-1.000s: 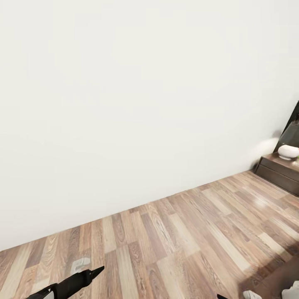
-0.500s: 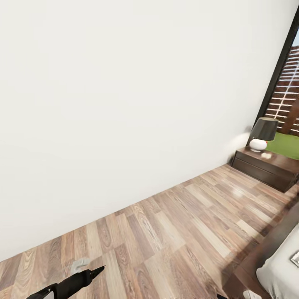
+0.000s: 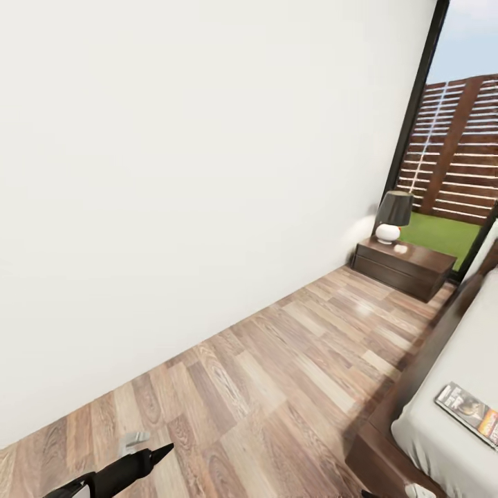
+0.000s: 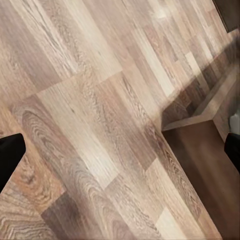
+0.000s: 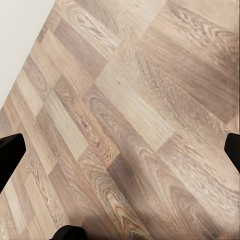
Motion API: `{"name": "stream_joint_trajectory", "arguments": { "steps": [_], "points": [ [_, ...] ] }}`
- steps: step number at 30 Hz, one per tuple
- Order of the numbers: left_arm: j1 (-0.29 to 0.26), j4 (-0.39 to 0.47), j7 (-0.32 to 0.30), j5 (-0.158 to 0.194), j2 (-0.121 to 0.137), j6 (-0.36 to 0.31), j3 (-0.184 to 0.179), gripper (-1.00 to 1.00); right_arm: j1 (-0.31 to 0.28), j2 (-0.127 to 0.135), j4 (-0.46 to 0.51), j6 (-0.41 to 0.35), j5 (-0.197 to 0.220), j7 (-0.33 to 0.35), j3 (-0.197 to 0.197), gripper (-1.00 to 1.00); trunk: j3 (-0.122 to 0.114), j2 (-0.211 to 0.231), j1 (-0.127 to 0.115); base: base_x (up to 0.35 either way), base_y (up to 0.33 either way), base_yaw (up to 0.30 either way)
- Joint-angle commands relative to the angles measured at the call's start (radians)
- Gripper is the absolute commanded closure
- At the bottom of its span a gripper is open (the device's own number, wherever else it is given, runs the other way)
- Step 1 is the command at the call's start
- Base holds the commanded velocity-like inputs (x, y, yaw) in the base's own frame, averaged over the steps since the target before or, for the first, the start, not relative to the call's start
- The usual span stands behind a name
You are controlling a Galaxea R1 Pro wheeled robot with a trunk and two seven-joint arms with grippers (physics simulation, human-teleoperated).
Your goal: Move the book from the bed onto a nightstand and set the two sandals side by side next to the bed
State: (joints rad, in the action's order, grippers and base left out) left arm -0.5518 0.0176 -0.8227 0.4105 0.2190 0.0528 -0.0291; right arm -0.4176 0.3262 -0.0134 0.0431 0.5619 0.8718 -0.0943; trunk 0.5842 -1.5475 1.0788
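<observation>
The book (image 3: pixel 470 408), dark with an orange band, lies flat on the light grey mattress of the bed (image 3: pixel 443 373) at the right edge of the head view. The dark brown nightstand (image 3: pixel 401 266) stands beyond the bed, against the white wall by the window. The sandals are out of view. A black finger (image 3: pixel 149 460) of my left gripper shows low at the left, far from the book. In the wrist views, my left gripper (image 4: pixel 120 150) and right gripper (image 5: pixel 120 150) hang open over bare wood floor, holding nothing.
A lamp (image 3: pixel 393 216) with a dark shade and white base stands on the nightstand. A wide strip of wood-plank floor (image 3: pixel 277 373) runs between the white wall (image 3: pixel 173 173) and the bed frame (image 3: pixel 377 453). A tall dark-framed window (image 3: pixel 456 152) shows a slatted fence.
The head camera has swung to the right: the nightstand and lamp slid toward the middle, and the window, the bed and the book came into view. My left gripper keeps its place in the picture.
</observation>
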Motion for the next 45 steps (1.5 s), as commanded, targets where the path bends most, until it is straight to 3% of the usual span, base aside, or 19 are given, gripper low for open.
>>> {"name": "stream_joint_trajectory", "arguments": {
  "steps": [1, 45],
  "points": [
    [0.0, -0.001, -0.003, 0.002, 0.0, 0.005, -0.004, -1.0, -0.001, 0.0, -0.002, 0.004, 0.006, 0.003, -0.008, -1.0, 0.001, -0.001, 0.0, 0.0, 0.0, -0.284],
    [0.0, -0.001, -0.004, 0.002, 0.0, 0.005, -0.004, -1.0, -0.001, 0.0, -0.001, 0.004, 0.006, 0.003, -0.008, -1.0, 0.001, -0.001, 0.0, 0.0, 0.0, -0.284]
  ]
}}
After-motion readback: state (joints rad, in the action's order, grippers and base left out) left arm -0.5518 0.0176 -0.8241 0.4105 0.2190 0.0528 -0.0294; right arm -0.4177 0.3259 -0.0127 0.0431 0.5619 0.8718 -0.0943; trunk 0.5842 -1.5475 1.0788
